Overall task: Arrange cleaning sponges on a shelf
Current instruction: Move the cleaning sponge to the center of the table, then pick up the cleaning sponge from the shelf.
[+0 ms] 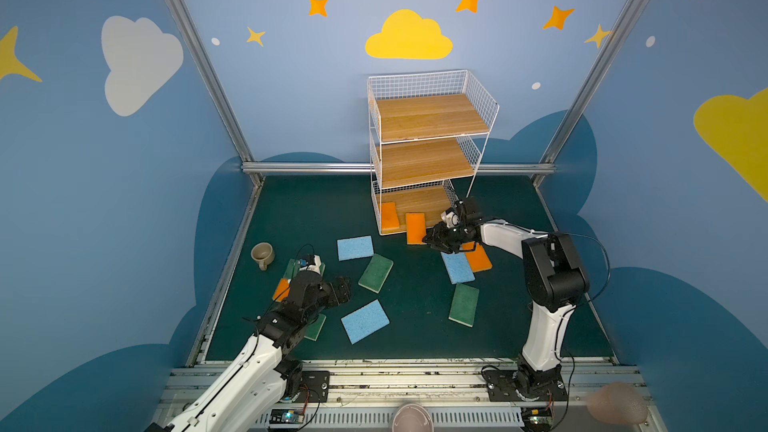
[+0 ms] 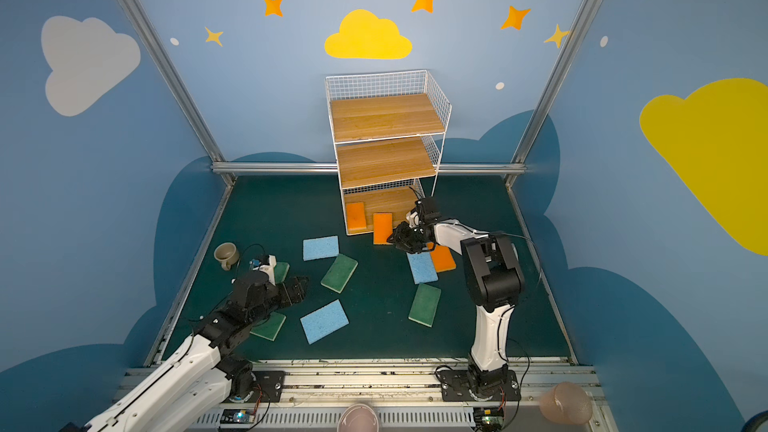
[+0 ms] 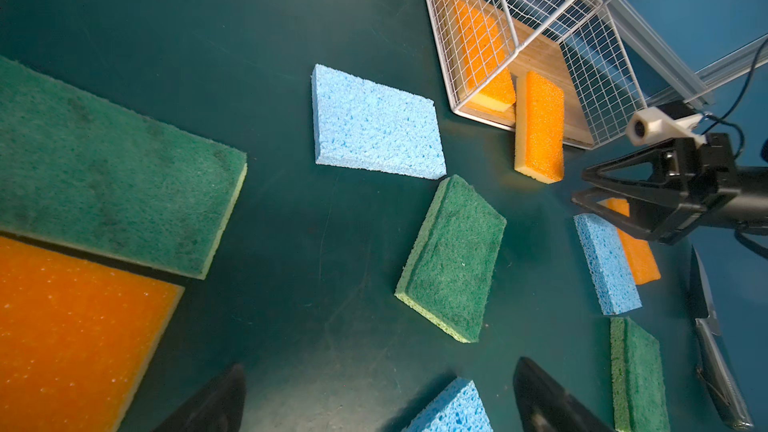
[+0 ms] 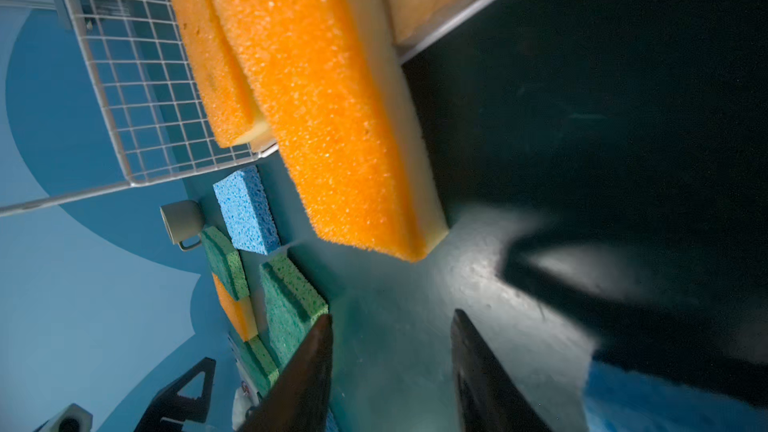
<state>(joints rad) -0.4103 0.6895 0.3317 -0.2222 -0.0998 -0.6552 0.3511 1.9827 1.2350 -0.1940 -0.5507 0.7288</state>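
The right end effector (image 1: 430,240) hovers low over the table (image 1: 415,338), jaws apart with nothing between them, its tips just short of an orange sponge (image 1: 415,228). That sponge lies half on the bottom plank of the shelf (image 1: 428,164) and half out over the table. A second orange sponge (image 1: 389,216) lies fully on the same plank, beside it. Behind the end effector, the right forearm reaches in from a raised, sharply bent elbow above its base at the front rail.

The left end effector (image 1: 345,286) is spread wide and empty, with its arm stretched low from the front rail. Light blue sponges (image 1: 355,248) and green sponges (image 1: 375,273) lie scattered flat on the table. A beige cup (image 1: 262,255) sits near the left edge.
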